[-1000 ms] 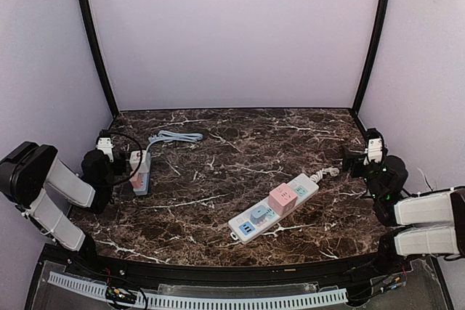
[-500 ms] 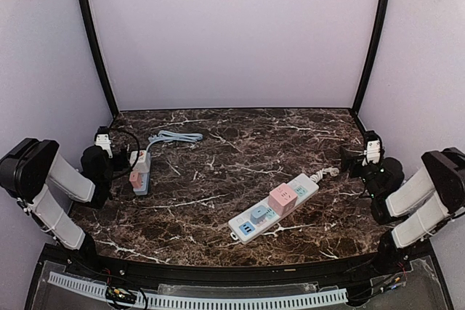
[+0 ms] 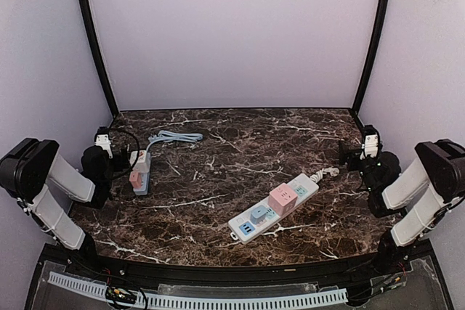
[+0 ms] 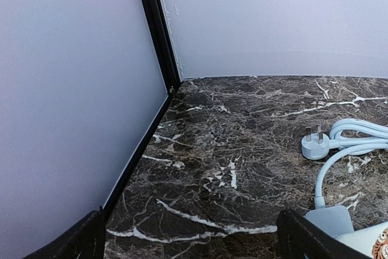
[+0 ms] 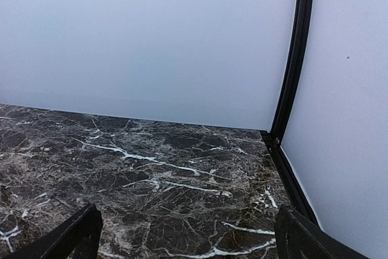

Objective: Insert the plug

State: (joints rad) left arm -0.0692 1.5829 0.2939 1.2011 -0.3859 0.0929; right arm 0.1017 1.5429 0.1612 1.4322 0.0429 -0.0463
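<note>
The white plug point(image 4: 315, 145) lies prongs up on the marble, at the end of a coiled light-blue cable point(image 4: 354, 136), which shows in the top view at the back left point(image 3: 176, 136). That cable runs to a small white power strip point(image 3: 140, 172) with a pink piece on it. My left gripper point(image 4: 191, 244) stands open and empty just left of that strip point(image 4: 330, 219), low over the table point(image 3: 118, 161). My right gripper point(image 5: 188, 238) is open and empty near the right wall point(image 3: 347, 156). A long white power strip point(image 3: 276, 207) lies mid-table.
The long strip carries a pink cube adapter point(image 3: 282, 198) and a blue one point(image 3: 259, 213), and its cord end point(image 3: 325, 173) points toward my right gripper. Black frame posts point(image 4: 157, 28) point(image 5: 294, 59) and pale walls close in the back corners.
My left gripper's jaws have opened wider beside the small strip. The right arm has folded upward at the elbow, and its gripper has shifted slightly left.
</note>
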